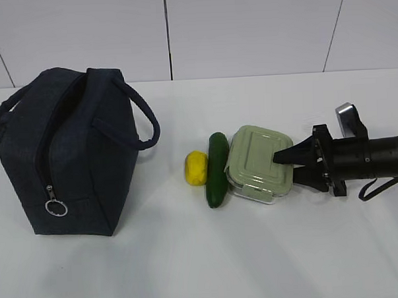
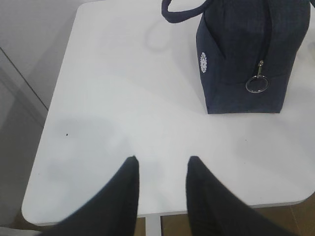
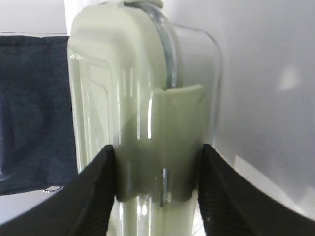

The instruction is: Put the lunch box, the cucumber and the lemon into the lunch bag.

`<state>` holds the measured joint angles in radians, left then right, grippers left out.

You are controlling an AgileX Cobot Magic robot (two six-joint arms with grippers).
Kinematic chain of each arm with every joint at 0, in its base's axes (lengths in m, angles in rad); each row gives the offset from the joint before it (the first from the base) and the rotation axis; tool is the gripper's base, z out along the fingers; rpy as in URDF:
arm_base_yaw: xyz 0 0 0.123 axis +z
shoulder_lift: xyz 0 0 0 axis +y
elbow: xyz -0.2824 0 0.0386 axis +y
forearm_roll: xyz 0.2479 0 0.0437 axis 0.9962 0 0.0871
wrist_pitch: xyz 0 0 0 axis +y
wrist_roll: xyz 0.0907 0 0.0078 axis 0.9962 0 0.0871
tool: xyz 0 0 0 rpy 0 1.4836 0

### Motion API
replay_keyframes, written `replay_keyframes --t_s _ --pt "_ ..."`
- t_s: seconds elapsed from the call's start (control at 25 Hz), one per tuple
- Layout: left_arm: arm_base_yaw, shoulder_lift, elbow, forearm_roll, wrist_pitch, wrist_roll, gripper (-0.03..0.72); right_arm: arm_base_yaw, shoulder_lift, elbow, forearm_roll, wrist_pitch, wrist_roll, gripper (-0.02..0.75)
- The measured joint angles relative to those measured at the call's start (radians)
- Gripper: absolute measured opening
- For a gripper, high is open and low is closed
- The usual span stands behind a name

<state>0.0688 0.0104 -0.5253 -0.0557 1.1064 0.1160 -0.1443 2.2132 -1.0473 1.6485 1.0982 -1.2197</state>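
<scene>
One lunch bag is being shown on the white surface, with two loop handles and one ring pull counted on it. One lemon, one cucumber and one lunch box are being shown beside it. Two pincers are being counted: the right pincer and the left pincer.

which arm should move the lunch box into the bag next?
Right. Its fingers already straddle the lunch box at its clip. The left gripper is open and empty over bare table, near the lunch bag, far from the box.
</scene>
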Motion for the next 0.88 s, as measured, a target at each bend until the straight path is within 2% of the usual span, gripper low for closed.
replay_keyframes --t_s 0.88 --pt "0.0 0.0 0.0 0.0 0.0 0.0 0.235 0.002 -0.072 0.0 -0.077 0.008 0.002 0.368"
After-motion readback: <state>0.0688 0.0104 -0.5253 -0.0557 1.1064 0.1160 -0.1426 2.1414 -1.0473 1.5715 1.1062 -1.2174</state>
